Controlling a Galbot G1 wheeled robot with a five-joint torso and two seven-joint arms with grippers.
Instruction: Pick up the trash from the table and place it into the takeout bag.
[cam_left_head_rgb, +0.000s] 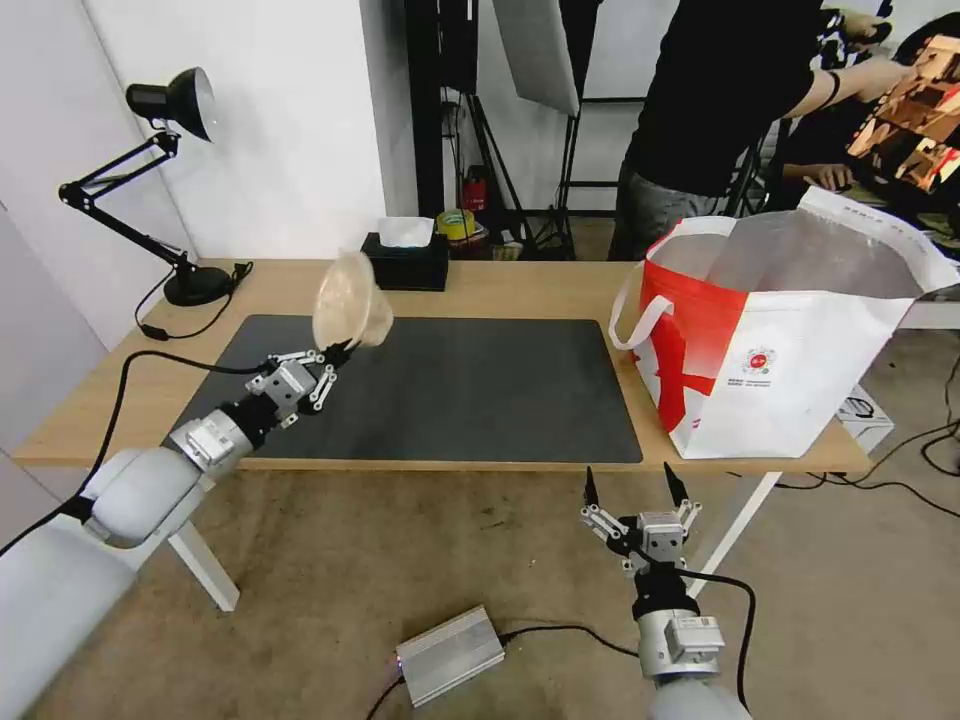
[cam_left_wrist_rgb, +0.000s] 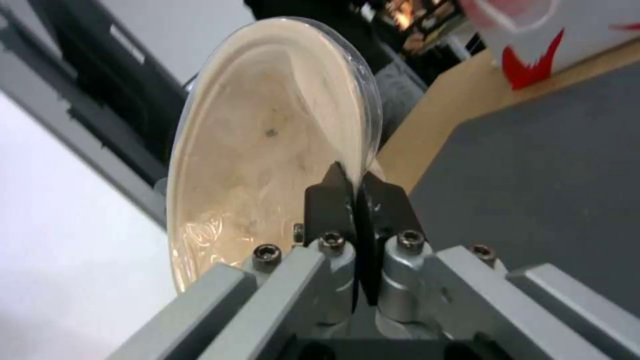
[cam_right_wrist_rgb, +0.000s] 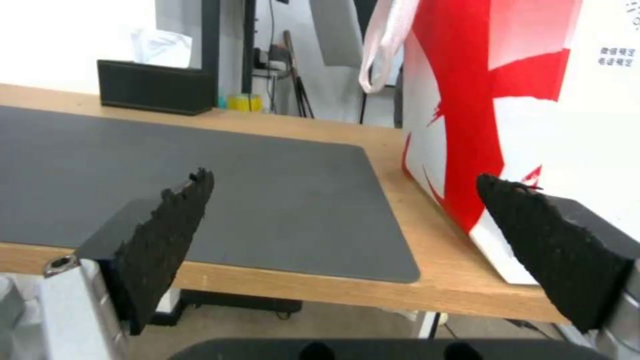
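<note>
Light-wood table (cam_left_head_rgb: 520, 290) under a dark grey mat (cam_left_head_rgb: 450, 390). At 3 o'clock on it, takeout bag (cam_left_head_rgb: 800, 360), upright, mouth open. At 9 o'clock above the mat, left gripper (cam_left_head_rgb: 335, 352) clenched on the rim of a beige bowl (cam_left_head_rgb: 350, 298), tipped on edge, clear of the surface, apparently under a clear lid. At 6 o'clock off the table's near edge, right gripper (cam_left_head_rgb: 632, 486) spread wide, holding nothing.
</note>
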